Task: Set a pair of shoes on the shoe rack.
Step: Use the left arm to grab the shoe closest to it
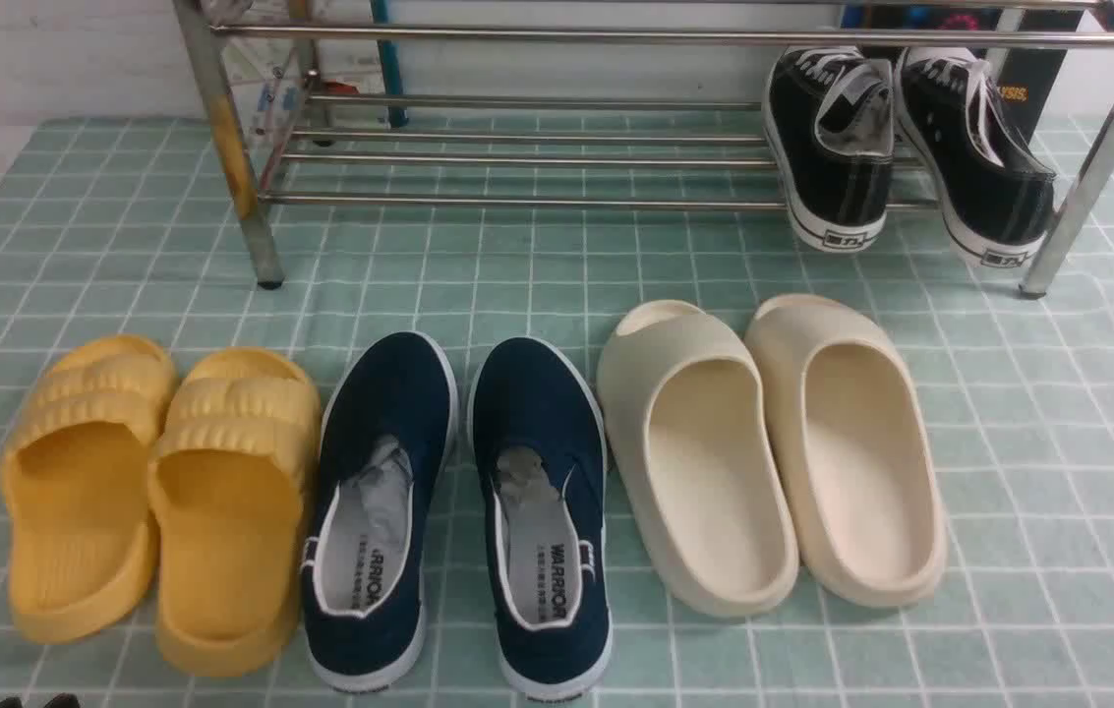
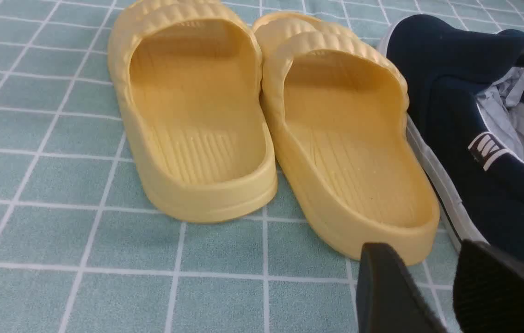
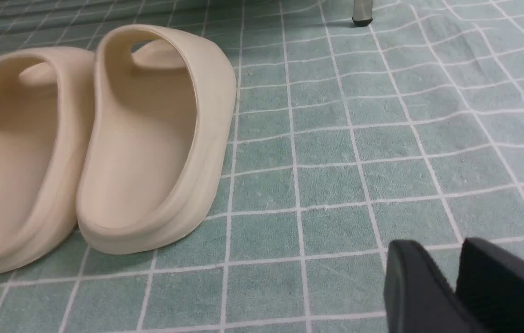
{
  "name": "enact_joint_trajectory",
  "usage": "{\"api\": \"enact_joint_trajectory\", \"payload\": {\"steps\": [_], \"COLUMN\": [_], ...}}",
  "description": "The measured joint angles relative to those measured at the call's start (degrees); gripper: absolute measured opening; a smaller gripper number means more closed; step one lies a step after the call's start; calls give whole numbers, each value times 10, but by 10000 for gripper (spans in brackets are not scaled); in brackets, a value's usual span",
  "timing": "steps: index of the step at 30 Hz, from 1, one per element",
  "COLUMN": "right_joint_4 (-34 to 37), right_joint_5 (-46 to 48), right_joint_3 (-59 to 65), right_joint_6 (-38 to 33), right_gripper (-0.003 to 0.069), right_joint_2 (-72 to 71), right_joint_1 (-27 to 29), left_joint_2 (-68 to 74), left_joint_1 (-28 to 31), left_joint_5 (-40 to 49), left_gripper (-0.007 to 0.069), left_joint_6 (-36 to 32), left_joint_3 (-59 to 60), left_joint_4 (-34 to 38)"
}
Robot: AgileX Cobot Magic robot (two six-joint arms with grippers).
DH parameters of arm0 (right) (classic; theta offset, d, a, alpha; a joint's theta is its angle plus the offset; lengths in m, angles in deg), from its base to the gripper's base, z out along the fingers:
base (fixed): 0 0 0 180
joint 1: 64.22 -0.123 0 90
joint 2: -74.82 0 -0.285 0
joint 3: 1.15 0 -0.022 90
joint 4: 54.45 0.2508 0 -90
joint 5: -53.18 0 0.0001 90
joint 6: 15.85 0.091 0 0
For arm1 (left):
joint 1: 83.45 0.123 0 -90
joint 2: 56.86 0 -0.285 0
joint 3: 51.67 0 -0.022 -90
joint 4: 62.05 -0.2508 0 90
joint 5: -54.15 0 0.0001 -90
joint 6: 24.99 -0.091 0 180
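We had the job at its very start, as we judged it: no shoe was in a grip, and the pair of navy slip-ons, the left shoe (image 1: 381, 393) and the right shoe (image 1: 539, 393), lay on the cloth (image 1: 1058, 472) at about six o'clock in the front view, toes toward twelve. The rack (image 1: 517, 205) stood beyond them at twelve, with black sneakers (image 1: 842, 147) on its low shelf at one o'clock. Yellow slides (image 1: 232, 551) sat at seven to eight o'clock, one close against our left shoe, and cream slides (image 1: 714, 472) at four, beside the right one. Our left gripper (image 2: 409, 259) held nothing, its fingers a little apart; our right gripper (image 3: 442, 268) was empty too, its tips standing slightly apart over the cloth. The next move, we reckoned, called for bringing each gripper over its own shoe, spreading the fingers enough to straddle a side wall or the heel, then closing and lifting. We judged that the left one needed most care, since a finger could catch the neighbouring slide. After that, the shoes would want carrying toward twelve and setting on the low bars, left of the sneakers.
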Motion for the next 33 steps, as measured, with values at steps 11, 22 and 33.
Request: {"api": "enact_joint_trajectory", "payload": {"steps": [11, 22, 33], "right_joint_4": [0, 0, 0], "right_joint_5": [0, 0, 0], "right_joint_3": [0, 0, 0], "right_joint_6": [0, 0, 0], "right_gripper": [210, 218, 234], "right_joint_2": [0, 0, 0], "right_joint_1": [0, 0, 0], "left_joint_2": [0, 0, 0], "left_joint_1": [0, 0, 0], "left_joint_5": [-1, -39, -260], "left_gripper": [238, 238, 238], "left_joint_6": [0, 0, 0], "left_joint_3": [0, 0, 0], "left_joint_4": [0, 0, 0]}}
